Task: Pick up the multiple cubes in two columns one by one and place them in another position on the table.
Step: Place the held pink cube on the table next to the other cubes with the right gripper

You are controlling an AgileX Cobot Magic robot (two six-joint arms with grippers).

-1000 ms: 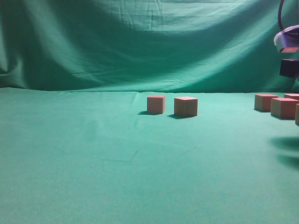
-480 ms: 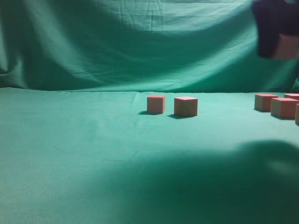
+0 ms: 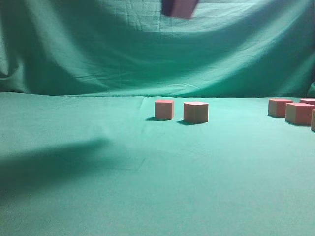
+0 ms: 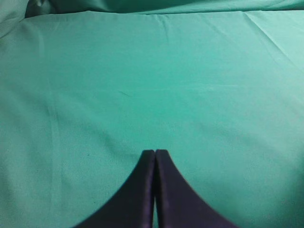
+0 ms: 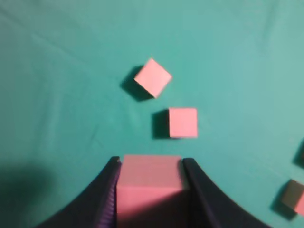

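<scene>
Now the right gripper (image 5: 149, 190) has swung left, squeezing a cube (image 5: 151, 183) high above two cubes (image 3: 182, 111) on the table (image 3: 98, 196). Dropped too close, it could knock them. Left gripper (image 4: 155, 154) is pinched shut, empty.

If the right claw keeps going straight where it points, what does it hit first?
Probably the square-on pink cube just ahead of the held pink cube in the right claw, though depth is unclear.
</scene>
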